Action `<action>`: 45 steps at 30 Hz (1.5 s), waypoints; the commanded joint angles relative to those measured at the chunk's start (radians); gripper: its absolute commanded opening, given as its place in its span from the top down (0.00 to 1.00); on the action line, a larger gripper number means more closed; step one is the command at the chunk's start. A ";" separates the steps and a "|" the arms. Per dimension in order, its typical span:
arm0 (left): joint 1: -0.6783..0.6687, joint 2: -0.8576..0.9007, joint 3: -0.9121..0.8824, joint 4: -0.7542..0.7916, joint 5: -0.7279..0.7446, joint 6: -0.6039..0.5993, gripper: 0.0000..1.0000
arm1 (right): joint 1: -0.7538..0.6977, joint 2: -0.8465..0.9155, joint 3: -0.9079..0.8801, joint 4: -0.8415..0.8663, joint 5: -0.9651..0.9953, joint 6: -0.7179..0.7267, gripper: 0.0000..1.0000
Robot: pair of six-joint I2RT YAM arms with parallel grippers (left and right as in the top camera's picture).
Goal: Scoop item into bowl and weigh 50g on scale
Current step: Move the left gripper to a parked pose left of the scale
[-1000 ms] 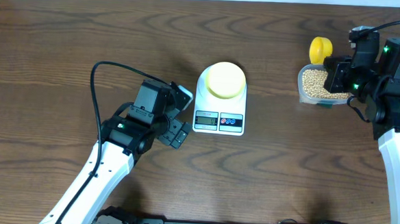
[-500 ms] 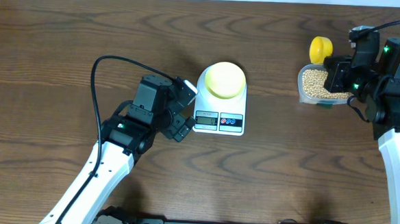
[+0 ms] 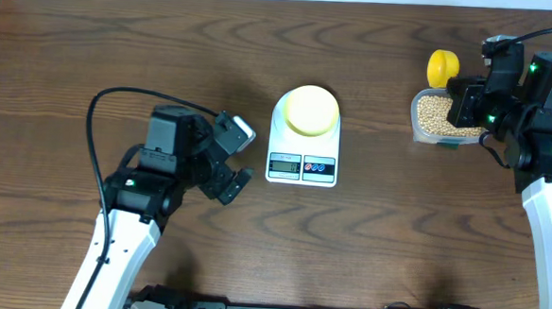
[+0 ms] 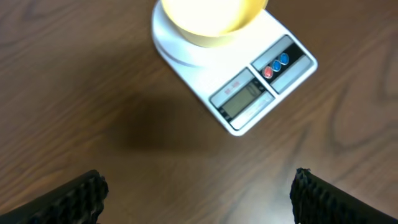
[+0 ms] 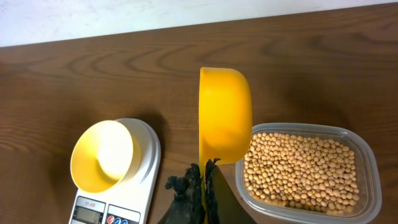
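The left claw point(image 3: 241, 156) hangs released over the table point(image 3: 73, 49), its two fingers point(image 4: 78, 194) spread wide with only bare wood between them. Just ahead of it, a little to its right, lies the scale point(image 4: 261, 93), apart from both fingers. The display and three round buttons are at the end nearer the claw. The bowl point(image 4: 208, 18) sits on the platform at the far end.

The right claw point(image 5: 204, 184) is clenched on the handle of a scoop point(image 5: 224, 115). The scoop stands on edge straight ahead of the fingers, its round cup turned sideways and lifted off the table. Just to this claw's right, and lower, is a clear container point(image 5: 368, 186) of beans point(image 5: 301, 171). The cup's edge hangs by the container's near rim, but contact cannot be told. To this claw's left is the scale, with the bowl upright on its platform. From overhead the scoop shows beside the container's far corner, well apart from the scale.
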 commanded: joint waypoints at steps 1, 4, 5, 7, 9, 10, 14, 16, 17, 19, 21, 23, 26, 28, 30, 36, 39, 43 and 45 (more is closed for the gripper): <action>0.027 -0.011 0.042 -0.018 0.116 0.096 0.04 | -0.008 0.001 0.019 -0.003 0.001 -0.011 0.99; 0.038 -0.011 0.052 -0.018 0.120 0.117 0.04 | -0.008 0.001 0.019 -0.003 0.001 -0.011 0.99; 0.043 -0.011 0.060 -0.018 0.127 0.117 0.04 | -0.008 0.001 0.019 -0.004 0.001 -0.011 0.99; 0.051 -0.011 0.079 -0.024 0.165 0.133 0.04 | -0.008 0.001 0.019 -0.008 0.001 -0.011 0.99; 0.068 -0.011 0.114 -0.042 0.203 0.143 0.04 | -0.008 0.001 0.019 -0.014 0.001 -0.011 0.99; 0.072 -0.011 0.121 -0.047 0.204 0.143 0.04 | -0.008 0.001 0.019 -0.015 0.001 -0.011 0.99; 0.097 -0.008 0.123 -0.063 0.210 0.155 0.04 | -0.008 0.001 0.019 -0.017 0.001 -0.011 0.99; 0.108 -0.005 0.123 -0.061 0.240 0.170 0.04 | -0.008 0.001 0.019 -0.015 0.001 -0.011 0.99; 0.113 -0.003 0.123 -0.058 0.256 0.169 0.04 | -0.008 0.001 0.019 -0.014 0.001 -0.011 0.99; 0.120 0.005 0.123 -0.059 0.271 0.168 0.04 | -0.008 0.001 0.019 -0.014 0.001 -0.011 0.99; 0.119 0.018 0.123 -0.059 0.266 0.169 0.04 | -0.008 0.001 0.019 -0.014 0.001 -0.011 0.99; 0.119 0.026 0.123 -0.054 0.241 0.169 0.04 | -0.008 0.001 0.019 -0.014 0.001 -0.011 0.99; 0.119 0.036 0.123 -0.053 0.217 0.169 0.04 | -0.008 0.001 0.019 -0.019 -0.003 -0.012 0.99; 0.119 0.044 0.123 -0.043 0.218 0.169 0.04 | -0.008 0.001 0.019 -0.019 -0.003 -0.012 0.99; 0.119 0.049 0.123 -0.038 0.218 0.169 0.04 | -0.008 0.001 0.019 -0.019 -0.003 -0.012 0.99; 0.119 0.051 0.123 -0.039 0.217 0.169 0.04 | -0.008 0.001 0.019 -0.020 -0.003 -0.011 0.99; 0.119 0.051 0.123 -0.039 0.217 0.169 0.04 | -0.008 0.001 0.019 -0.023 -0.003 -0.012 0.99; 0.119 0.051 0.123 -0.039 0.217 0.169 0.04 | -0.008 0.001 0.019 -0.024 -0.003 -0.012 0.99; 0.119 0.051 0.123 -0.039 0.217 0.169 0.04 | -0.008 0.001 0.019 -0.026 -0.003 -0.012 0.99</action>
